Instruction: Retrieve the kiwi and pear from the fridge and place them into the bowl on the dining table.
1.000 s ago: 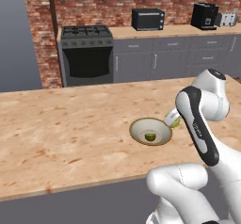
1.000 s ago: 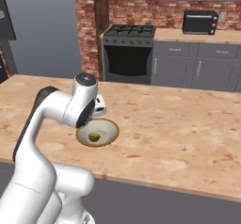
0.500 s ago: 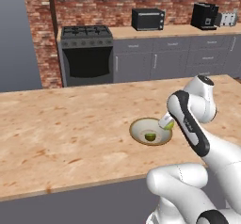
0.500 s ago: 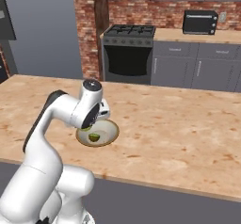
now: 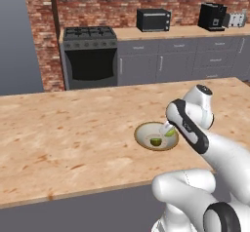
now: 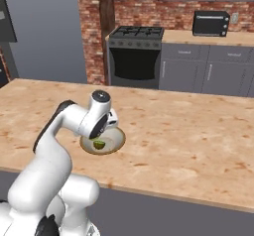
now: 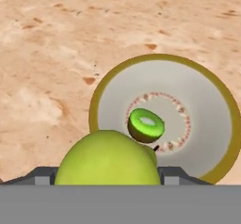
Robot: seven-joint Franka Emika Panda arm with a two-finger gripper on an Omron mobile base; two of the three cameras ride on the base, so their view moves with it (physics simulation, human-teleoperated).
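Wide bare table [image 5: 63, 128] is lying all around the bowl [image 5: 144, 130], which is sitting well in from every edge. The bowl is holding the kiwi [image 7: 146, 124], cut green face tilting up. The gripper [image 7: 109, 178] is hanging over the bowl's rim, jaws clamping the pear [image 7: 108, 158], its long axis not readable.

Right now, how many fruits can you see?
2. The kiwi lies in the middle of the bowl. The pear is in the claw above the bowl's rim.
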